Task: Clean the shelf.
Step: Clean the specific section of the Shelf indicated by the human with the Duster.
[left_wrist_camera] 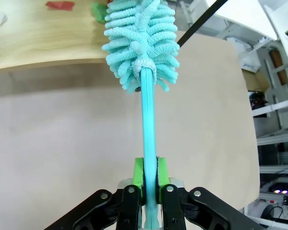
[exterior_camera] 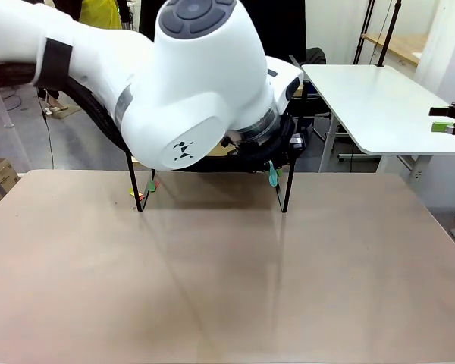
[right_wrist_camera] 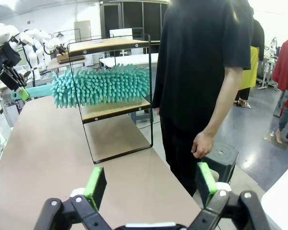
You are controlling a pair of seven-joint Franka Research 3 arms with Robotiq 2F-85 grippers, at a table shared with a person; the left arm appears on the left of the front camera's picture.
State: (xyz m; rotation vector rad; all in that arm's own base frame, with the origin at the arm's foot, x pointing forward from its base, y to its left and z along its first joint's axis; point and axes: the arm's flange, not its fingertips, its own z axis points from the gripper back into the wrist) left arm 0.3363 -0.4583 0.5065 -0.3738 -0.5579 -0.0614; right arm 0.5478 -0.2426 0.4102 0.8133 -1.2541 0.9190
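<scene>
The shelf (right_wrist_camera: 110,45) has two light wooden boards in a thin black frame and stands at the table's far side; its black legs (exterior_camera: 285,196) show under my left arm. My left gripper (left_wrist_camera: 150,178) is shut on the teal handle of a fluffy teal duster (left_wrist_camera: 141,43). The duster head (right_wrist_camera: 103,85) lies along the lower board (left_wrist_camera: 38,43). On that board lie a red scrap (left_wrist_camera: 60,5) and a green scrap (left_wrist_camera: 100,12) just left of the head. My right gripper (right_wrist_camera: 151,184) is open and empty, off to the right (exterior_camera: 435,120), away from the shelf.
A person (right_wrist_camera: 201,72) in black stands at the table's far side beside the shelf, one hand hanging down. Small coloured scraps (exterior_camera: 139,196) lie by the shelf's left leg. A white side table (exterior_camera: 379,98) stands at back right. The brown table (exterior_camera: 227,288) is bare in front.
</scene>
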